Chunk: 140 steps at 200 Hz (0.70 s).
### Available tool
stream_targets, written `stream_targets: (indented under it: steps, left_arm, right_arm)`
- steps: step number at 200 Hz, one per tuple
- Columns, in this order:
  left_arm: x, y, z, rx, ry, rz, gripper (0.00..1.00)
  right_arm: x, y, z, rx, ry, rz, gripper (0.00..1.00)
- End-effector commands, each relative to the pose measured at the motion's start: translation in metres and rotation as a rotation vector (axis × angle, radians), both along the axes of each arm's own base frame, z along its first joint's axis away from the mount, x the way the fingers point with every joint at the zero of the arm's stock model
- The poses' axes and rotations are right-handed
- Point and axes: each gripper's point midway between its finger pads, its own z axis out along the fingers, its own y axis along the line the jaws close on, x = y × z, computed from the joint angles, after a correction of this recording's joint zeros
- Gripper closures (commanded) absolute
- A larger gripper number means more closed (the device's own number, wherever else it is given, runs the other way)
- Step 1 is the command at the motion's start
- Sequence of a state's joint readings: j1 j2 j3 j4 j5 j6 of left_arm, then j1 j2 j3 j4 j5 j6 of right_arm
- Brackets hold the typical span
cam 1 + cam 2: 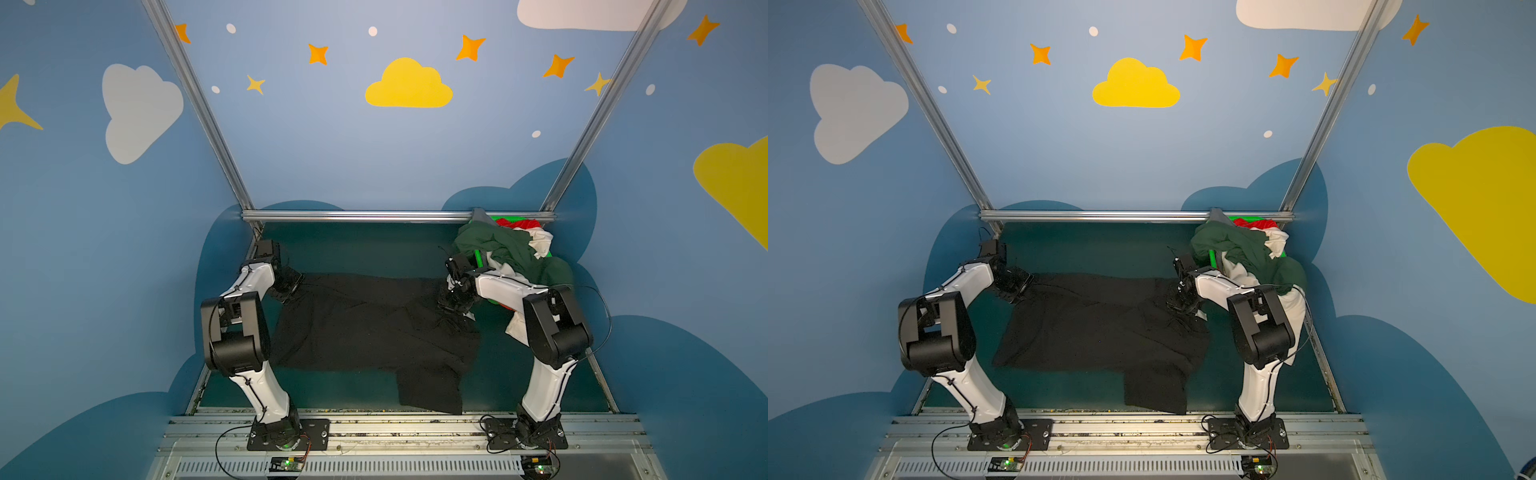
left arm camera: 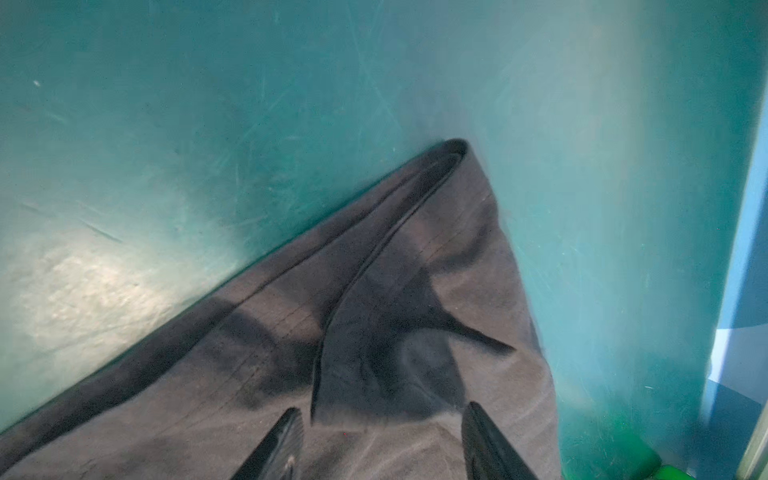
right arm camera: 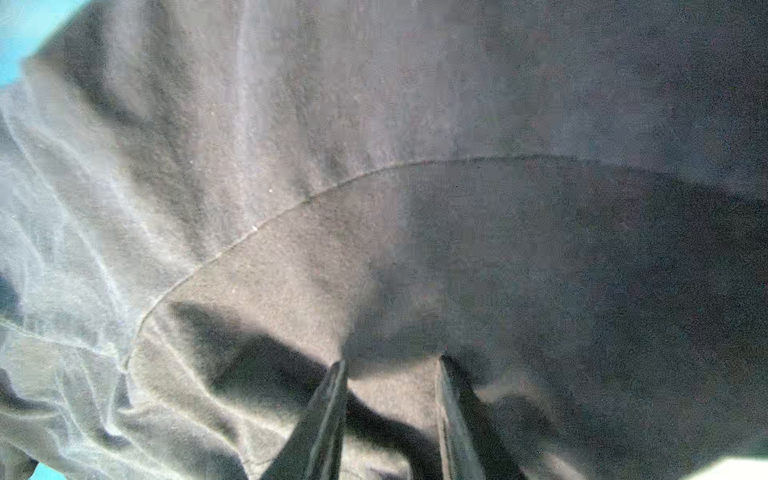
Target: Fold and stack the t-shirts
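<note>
The left gripper (image 1: 289, 285) (image 1: 1016, 283) stands at the far left corner of the black t-shirt (image 1: 374, 328) (image 1: 1100, 328). In the left wrist view the left gripper (image 2: 382, 432) has its two fingers set wide apart, and nothing is clamped between them. The black t-shirt (image 2: 415, 291) lies flat under and between the fingers, and its hemmed corner runs on ahead of the fingertips to a folded point. Bare table (image 2: 166, 145) shows to the right of the fingers. The right gripper (image 1: 453, 303) (image 1: 1183, 305) points down onto the far right part of the same shirt. In the right wrist view the right gripper (image 3: 392, 363) has its fingers set narrow, with the tips sunk into the black t-shirt (image 3: 415, 208). A raised fold of cloth fills the gap between them, but the fingers do not grip the shirt. A curved seam crosses the cloth ahead of the fingertips, and creases spread out beside one finger. In both top views the rest of the shirt lies spread on the table (image 1: 353, 249) (image 1: 1079, 249) between the two sets of fingers and on their near side. Behind the right fingers, a basket (image 1: 480, 257) holds a heap: a dark green t-shirt (image 1: 498, 245), a white t-shirt (image 1: 540, 241) and a red t-shirt (image 1: 521, 223).
</note>
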State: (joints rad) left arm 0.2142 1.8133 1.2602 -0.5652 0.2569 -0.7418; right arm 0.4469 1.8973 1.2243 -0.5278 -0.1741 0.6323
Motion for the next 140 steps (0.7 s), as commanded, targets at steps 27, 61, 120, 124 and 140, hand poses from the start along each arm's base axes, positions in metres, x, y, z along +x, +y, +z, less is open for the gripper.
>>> stream_targets:
  steps: [27,61,120,124,140]
  left_arm:
    - [0.001,-0.001,-0.014,-0.031,0.026,0.019,0.42]
    - [0.005,-0.004,-0.022,-0.052,0.026,0.026,0.50]
    - [0.013,-0.007,-0.039,-0.059,0.068,-0.014,0.84]
    - [0.013,-0.007,-0.040,-0.058,0.072,-0.014,0.88]
    - [0.015,-0.004,-0.037,-0.039,0.075,-0.027,0.91]
  right_arm:
    - [-0.016,0.002,-0.012,0.016,0.051,0.009,0.64]
    - [-0.018,0.003,-0.013,0.023,0.054,0.010,0.64]
    - [-0.016,0.005,-0.013,0.028,0.051,0.013,0.64]
    - [-0.016,0.005,-0.013,0.028,0.053,0.014,0.65]
    - [-0.015,0.006,-0.013,0.032,0.052,0.015,0.65]
